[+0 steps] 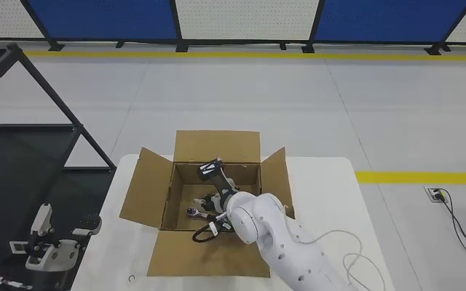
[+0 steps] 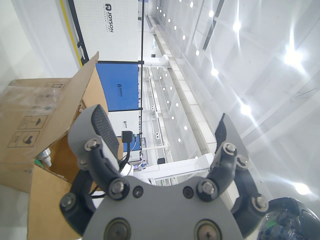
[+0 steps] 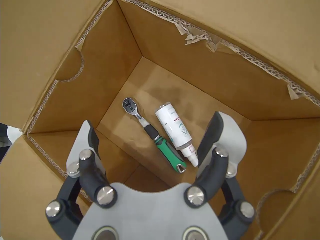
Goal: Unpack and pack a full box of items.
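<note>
A white rectangular table is set on a pale grey floor. A yellow painted stripe is laid before blue and white partition panels. A black metal frame is placed beside the table.

This looks like a large industrial robotics lab or test hall. Beyond the cardboard box, a yellow floor line crosses the bare grey floor. Behind that line stand blue and white pegboard partitions in black frames. High above the box, rows of ceiling lights hang under a tall white roof.
</note>
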